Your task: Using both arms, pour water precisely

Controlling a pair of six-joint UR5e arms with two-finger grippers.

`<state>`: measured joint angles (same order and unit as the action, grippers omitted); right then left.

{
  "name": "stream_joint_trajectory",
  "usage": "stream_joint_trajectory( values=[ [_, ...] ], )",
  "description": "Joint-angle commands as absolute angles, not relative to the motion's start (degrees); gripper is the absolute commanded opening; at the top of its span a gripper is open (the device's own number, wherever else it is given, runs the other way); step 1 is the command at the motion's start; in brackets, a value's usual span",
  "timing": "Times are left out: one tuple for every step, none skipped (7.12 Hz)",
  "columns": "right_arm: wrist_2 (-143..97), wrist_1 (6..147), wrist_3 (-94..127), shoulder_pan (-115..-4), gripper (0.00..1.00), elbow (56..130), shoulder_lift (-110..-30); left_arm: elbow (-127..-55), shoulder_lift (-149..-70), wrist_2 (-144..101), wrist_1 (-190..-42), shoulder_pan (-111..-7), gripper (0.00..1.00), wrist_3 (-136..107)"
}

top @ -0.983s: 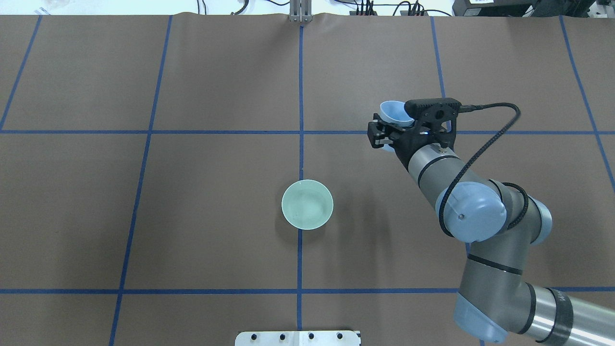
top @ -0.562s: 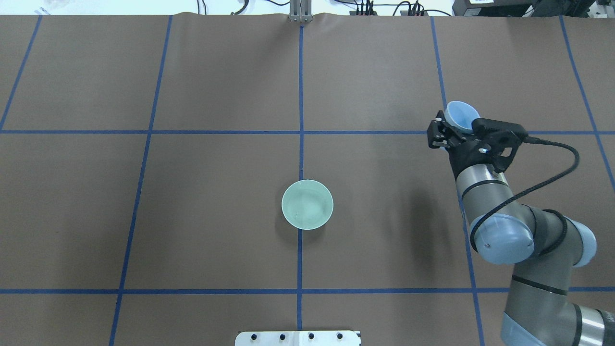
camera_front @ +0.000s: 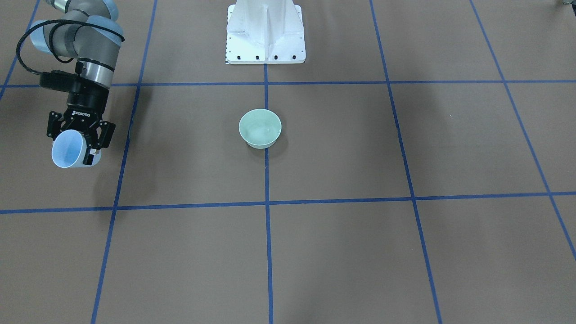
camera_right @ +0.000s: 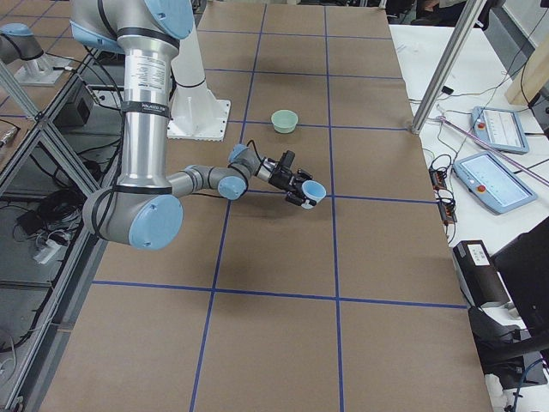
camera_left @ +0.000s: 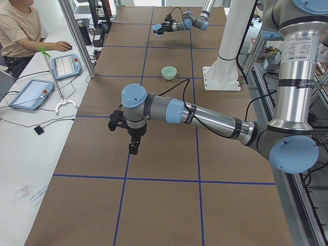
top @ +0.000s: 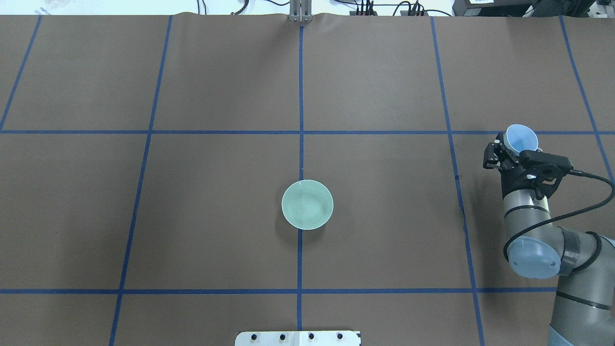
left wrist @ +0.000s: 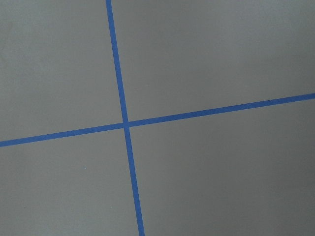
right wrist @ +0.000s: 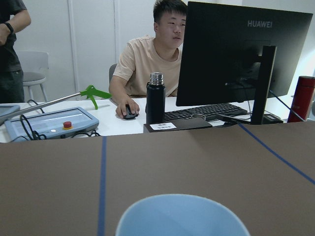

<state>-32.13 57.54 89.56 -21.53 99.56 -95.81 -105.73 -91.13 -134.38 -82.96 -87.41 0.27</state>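
Overhead exterior view, nearest the robot: the white pedestal (top: 298, 338) sits at the table (top: 192, 72) edge. Beyond it, the green bowl (top: 288, 204) stands upright at the table centre, on a blue tape line (top: 300, 259). Faint whitish glints inside the bowl indicate that the water (top: 310, 207) is there; the amount appears small. Farther out and well to the side, the right arm (top: 526, 216) extends forward. The right gripper (top: 510, 150) is clenched on the wall of a blue cup (top: 522, 139), which it holds mouth upward, well apart from the bowl. The cup interior shows only plain blue and appears empty. The left arm (camera_left: 205, 115) is visible only in the left side view, over bare table. It cannot be determined whether the left gripper (camera_left: 119, 123) is released or clenched; its wrist camera shows only a tape cross (left wrist: 125, 124). Assessment: the pour from the blue cup appears complete. Remaining work probably consists of setting the cup down and any step assigned to the left arm.
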Motion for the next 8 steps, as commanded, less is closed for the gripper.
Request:
stream_joint_trajectory(
  values=[
    [-28.84,57.57,94.82,-20.13,0.01,94.94,-96.06,-105.73,-91.14,-134.38,-82.97,-87.36,1.00,0.26],
    [-27.44,57.57,97.62,-20.04,0.13,93.44,-95.98,-105.73,-91.14,-134.38,-82.97,-87.36,1.00,0.26],
    [-26.38,57.57,98.69,-20.04,0.36,92.91,-95.98,-105.73,-91.14,-134.38,-82.97,-87.45,1.00,0.26],
    [-25.76,57.57,101.14,-20.04,0.99,92.38,-95.80,-105.73,-91.14,-134.47,-82.97,-87.45,1.00,0.26],
    [-24.19,57.48,101.94,-20.04,1.00,91.33,-95.45,-105.73,-91.14,-134.47,-82.97,-87.36,1.00,0.18],
    [-23.91,57.48,102.04,-20.13,1.00,91.84,-95.54,-105.73,-91.14,-134.47,-82.97,-87.36,1.00,0.18],
    [-23.21,57.48,102.04,-20.13,1.00,91.85,-95.54,-105.73,-91.14,-134.47,-82.97,-87.36,1.00,0.18],
    [-23.20,57.48,101.69,-20.30,1.00,93.32,-95.80,-105.73,-91.14,-134.47,-83.06,-87.36,1.00,0.18]
  ],
)
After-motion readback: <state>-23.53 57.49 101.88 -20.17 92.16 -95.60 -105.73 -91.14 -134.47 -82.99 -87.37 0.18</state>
